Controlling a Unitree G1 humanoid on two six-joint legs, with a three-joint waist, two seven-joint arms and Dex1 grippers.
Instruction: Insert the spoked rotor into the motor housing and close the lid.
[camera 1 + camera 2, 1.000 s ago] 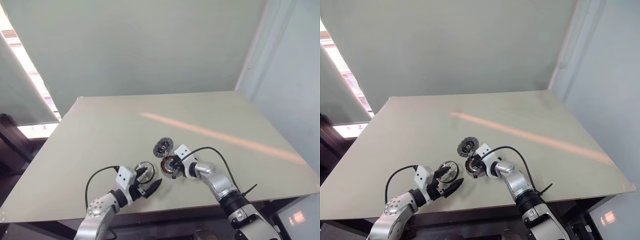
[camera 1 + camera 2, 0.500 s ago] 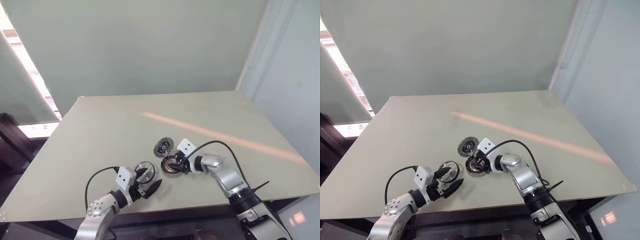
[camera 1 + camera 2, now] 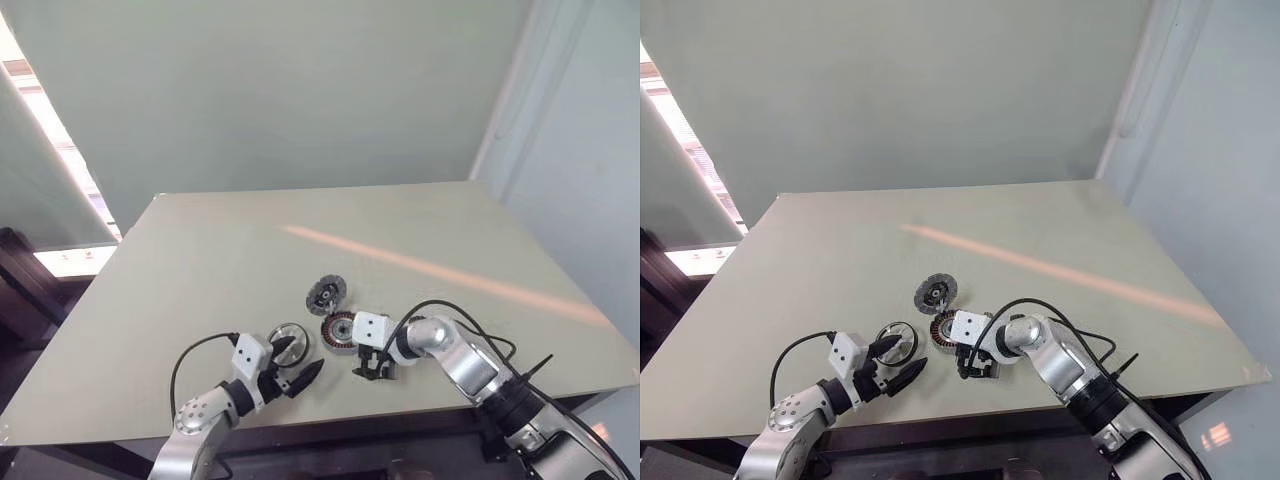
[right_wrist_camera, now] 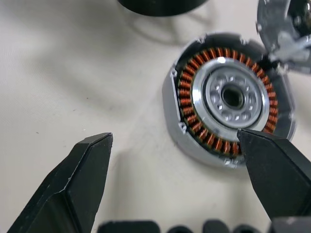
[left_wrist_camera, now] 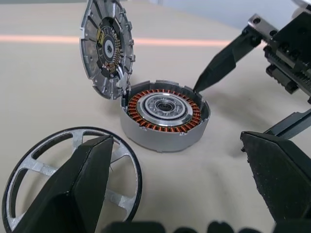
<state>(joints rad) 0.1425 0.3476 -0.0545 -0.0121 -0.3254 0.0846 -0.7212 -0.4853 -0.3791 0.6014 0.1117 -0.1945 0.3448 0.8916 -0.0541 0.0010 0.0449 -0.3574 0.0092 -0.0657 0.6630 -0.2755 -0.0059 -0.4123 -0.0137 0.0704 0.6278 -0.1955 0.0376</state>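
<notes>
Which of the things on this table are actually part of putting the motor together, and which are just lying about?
Part of the job:
- spoked rotor, flat on the table, not yet inserted
- motor housing, copper windings showing inside
- lid, standing open at the housing's rim

Just there:
- the table, which is only the work surface

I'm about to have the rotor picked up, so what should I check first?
1. Spoked rotor lies flat on the table, under one of the left gripper's fingers: ok.
2. Left gripper open, gripping nothing: ok.
3. Lid stands open at the motor housing's rim: ok.
4. Housing mouth free, copper windings exposed: ok.
5. Right gripper open, empty: ok.
6. Right fingertip off the housing rim: cannot tell.
</notes>
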